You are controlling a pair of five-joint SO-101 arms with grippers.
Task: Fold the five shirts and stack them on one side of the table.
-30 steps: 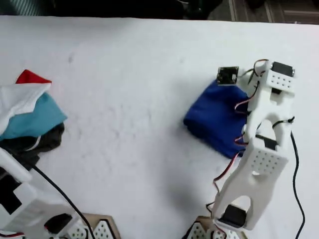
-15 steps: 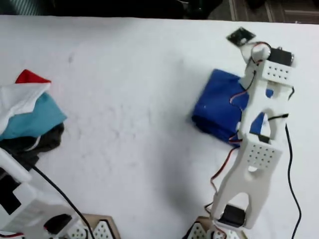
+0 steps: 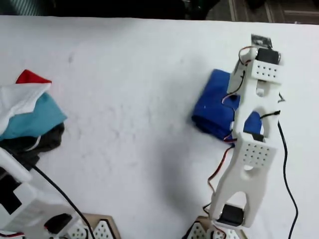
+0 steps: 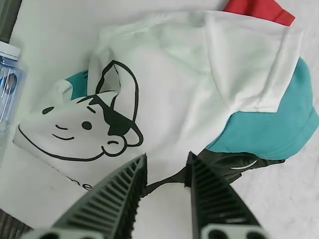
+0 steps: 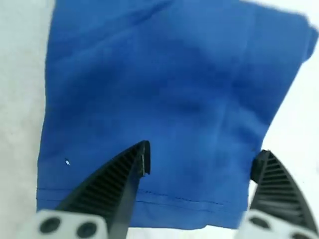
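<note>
- White table (image 3: 124, 99) fills my high camera, with dark floor past its far edge.
- I count five shirts: one blue shirt (image 3: 212, 107) on the right half, and four piled at the left edge.
- The pile holds a red shirt (image 3: 30, 77), a white shirt (image 3: 17, 99), a teal shirt (image 3: 40, 119) and a black shirt (image 3: 37, 142).
- The blue shirt is folded into a rough rectangle. Its long side seems to run from my near edge toward the far edge, slightly slanted, and its stitched hem faces the arm's base.
- My right arm (image 3: 251, 154) lies over the blue shirt's right part and hides that side from above.
- From the right wrist camera, the right gripper (image 5: 203, 159) hangs just above the blue cloth with its jaws spread wide and nothing between them.
- The left arm (image 3: 20, 199) sits at the near left corner, beside the pile.
- The left gripper (image 4: 166, 164) is poised over the pile where the white shirt's edge meets the black one. Its jaws stand a narrow gap apart, gripping nothing.
- The left wrist camera gives me a cartoon face (image 4: 92, 127) printed on the white shirt and a clear bottle (image 4: 7, 84) beside the pile.
- From the high camera, the pile and the blue shirt are well apart.
</note>
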